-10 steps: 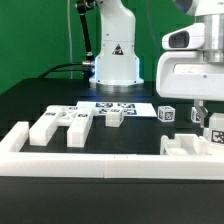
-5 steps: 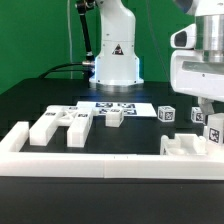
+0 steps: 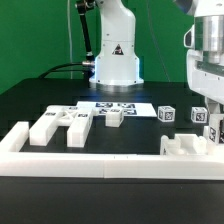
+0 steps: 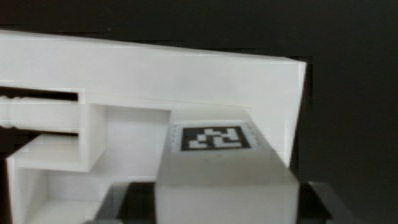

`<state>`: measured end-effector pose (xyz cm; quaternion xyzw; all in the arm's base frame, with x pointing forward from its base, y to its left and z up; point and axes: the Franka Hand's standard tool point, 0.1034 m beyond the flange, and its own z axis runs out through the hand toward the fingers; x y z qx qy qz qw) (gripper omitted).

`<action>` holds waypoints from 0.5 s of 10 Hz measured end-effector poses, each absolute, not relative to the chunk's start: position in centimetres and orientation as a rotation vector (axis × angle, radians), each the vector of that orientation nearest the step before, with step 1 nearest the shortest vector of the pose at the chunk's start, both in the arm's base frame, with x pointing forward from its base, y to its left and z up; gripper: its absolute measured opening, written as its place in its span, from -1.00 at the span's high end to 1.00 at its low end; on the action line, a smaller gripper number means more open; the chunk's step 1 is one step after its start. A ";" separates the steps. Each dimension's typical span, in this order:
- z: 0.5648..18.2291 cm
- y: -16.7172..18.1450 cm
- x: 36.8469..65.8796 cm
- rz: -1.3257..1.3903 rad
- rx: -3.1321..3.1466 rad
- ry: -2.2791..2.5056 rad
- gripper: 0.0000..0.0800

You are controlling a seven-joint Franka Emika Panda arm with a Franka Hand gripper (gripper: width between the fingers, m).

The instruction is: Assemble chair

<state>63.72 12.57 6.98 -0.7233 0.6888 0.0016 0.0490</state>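
Gripper holds a chair piece at the exterior view's right.
The gripper (image 3: 211, 108), clamped on a tagged white chair piece (image 4: 221, 165), has stayed in place since a second ago, near the larger chair part (image 3: 186, 146) by the rail (image 3: 100, 162). The other pieces (image 3: 62, 124) on the counter (image 3: 40, 95) lie unmoved.

Chair pieces (image 3: 48, 128) look smooth matte white, table (image 3: 30, 100) matte black.

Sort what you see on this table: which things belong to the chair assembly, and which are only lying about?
Chair job:
- white piece furthest to the exterior view's left inside the border rail
- its neighbour
- small block
- tagged cube
- notched piece
- gripped block, with the gripper shut on it

Not chair parts:
- marker board
- border rail
- robot base
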 end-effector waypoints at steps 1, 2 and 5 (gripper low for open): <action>7.0 12.6 63.7 0.004 -2.208 2.094 0.27; 7.0 12.6 63.7 0.002 -2.234 2.067 0.27; 6.9 12.6 63.8 -0.014 -2.314 1.970 -0.51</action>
